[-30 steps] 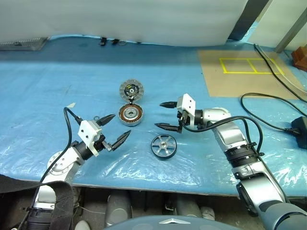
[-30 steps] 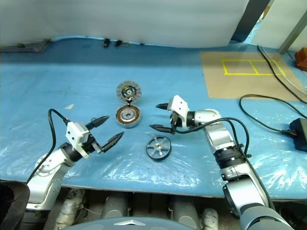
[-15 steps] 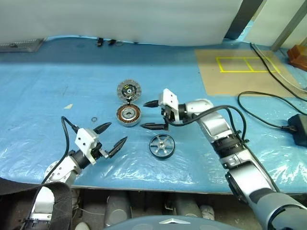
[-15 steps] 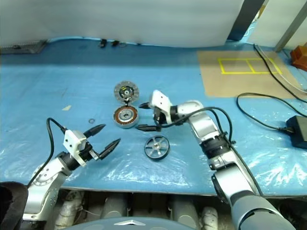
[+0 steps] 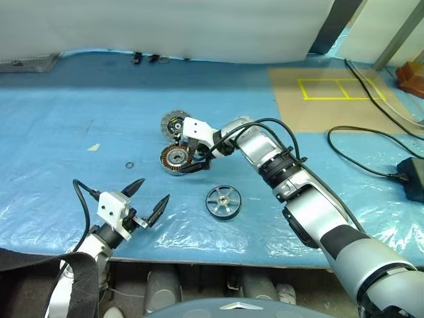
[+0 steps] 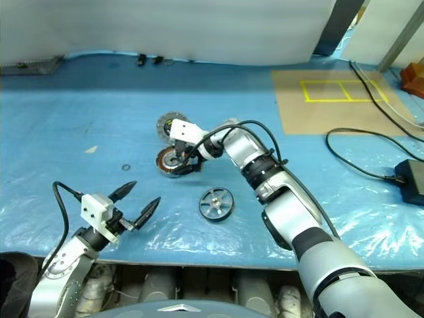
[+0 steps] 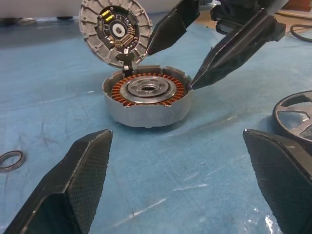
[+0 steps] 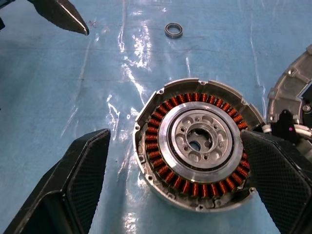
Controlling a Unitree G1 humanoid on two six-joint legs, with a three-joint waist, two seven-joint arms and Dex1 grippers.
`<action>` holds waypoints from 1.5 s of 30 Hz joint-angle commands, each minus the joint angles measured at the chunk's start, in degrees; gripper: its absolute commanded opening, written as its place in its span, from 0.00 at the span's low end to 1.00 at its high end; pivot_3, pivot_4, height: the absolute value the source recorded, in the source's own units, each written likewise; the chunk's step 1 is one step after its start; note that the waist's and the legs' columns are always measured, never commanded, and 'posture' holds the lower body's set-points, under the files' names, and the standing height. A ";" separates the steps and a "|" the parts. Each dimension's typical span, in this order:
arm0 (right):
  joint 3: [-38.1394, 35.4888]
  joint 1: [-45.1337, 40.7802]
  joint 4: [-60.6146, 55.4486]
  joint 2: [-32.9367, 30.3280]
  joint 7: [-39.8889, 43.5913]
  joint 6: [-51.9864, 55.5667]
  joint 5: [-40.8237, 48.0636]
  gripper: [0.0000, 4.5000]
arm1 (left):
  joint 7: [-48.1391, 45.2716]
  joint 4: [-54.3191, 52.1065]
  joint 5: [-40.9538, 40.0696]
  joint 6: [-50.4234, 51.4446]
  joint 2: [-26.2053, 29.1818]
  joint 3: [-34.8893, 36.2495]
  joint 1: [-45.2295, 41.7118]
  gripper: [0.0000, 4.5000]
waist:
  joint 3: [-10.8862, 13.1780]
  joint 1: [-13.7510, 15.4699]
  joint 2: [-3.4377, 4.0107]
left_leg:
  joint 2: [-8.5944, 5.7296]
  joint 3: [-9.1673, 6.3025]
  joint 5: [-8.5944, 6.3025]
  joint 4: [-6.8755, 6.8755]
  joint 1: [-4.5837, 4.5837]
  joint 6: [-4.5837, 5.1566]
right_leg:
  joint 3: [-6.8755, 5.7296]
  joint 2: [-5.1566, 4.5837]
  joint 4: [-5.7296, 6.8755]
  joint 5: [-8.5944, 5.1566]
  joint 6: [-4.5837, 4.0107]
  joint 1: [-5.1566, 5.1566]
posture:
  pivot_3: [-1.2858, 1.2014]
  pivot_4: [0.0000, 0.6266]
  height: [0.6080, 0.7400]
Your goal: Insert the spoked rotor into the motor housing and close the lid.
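The right claw (image 5: pixel 186 147) is seen reaching over the motor housing (image 5: pixel 177 159), its two black fingers spread wide and nothing held between them. In the right wrist view the housing (image 8: pixel 197 163) lies directly between the two fingers (image 8: pixel 73 190), one finger to each side of it; whether either finger touches the rim cannot be told. The housing is open, with its ring of copper-brown windings and its silver central hub exposed.

The lid (image 5: pixel 173 122) stands tilted up at the far edge of the housing, just beyond the right claw, its inner face with the dark centre and yellow-green mark turned toward the housing. In the left wrist view the lid (image 7: pixel 116 30) is seen joined to the housing rim at a small hinge-like point, and one finger tip of the right claw is close beside it.

The spoked rotor (image 5: pixel 224 201) lies flat on the blue plastic-covered desk (image 5: pixel 59 132), on the near side of the right claw and apart from the housing.

The left claw (image 5: pixel 146 199) is held low near the front edge of the desk, well apart from the housing and the rotor, its fingers also spread wide and empty. A small metal ring (image 5: pixel 130 165) lies on the desk between the left claw and the housing.
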 commanded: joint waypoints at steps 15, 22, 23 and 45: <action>0.03 -3.29 8.49 5.52 0.97 -5.10 -5.51 0.99 | 2.41 -3.18 0.88 -2.17 -0.71 0.34 1.79 1.00 | 0.01 -0.03 0.02 | 0.03 0.02 0.00 0.00 0.06 0.00 | 0.00 0.00 0.04 0.01 -0.03 0.00 | 0.52 0.24 1.00; 3.63 -3.85 12.34 5.99 1.06 -7.34 -10.83 0.96 | 2.93 -3.79 0.80 -1.83 -0.73 0.42 1.82 1.00 | 0.00 -0.04 0.04 | 0.03 0.03 -0.01 0.00 0.10 0.00 | 0.00 0.00 0.06 0.02 -0.03 0.01 | 0.52 0.24 1.00; 4.31 -3.84 12.70 5.88 0.83 -8.16 -11.72 0.91 | 3.05 -3.83 0.72 -1.88 -0.84 0.46 1.82 1.00 | 0.00 -0.05 0.05 | 0.03 0.03 -0.01 0.00 0.14 0.00 | 0.00 0.00 0.06 0.02 -0.04 0.03 | 0.52 0.24 1.00; 10.64 9.34 -16.26 2.12 12.62 4.08 -13.49 0.48 | 2.38 -3.99 -0.60 -3.96 -0.30 3.91 6.35 1.00 | -0.06 0.04 0.17 | 0.05 0.00 -0.02 -0.24 0.80 0.00 | 0.03 0.01 -0.19 0.04 -0.07 0.63 | 0.52 0.24 1.00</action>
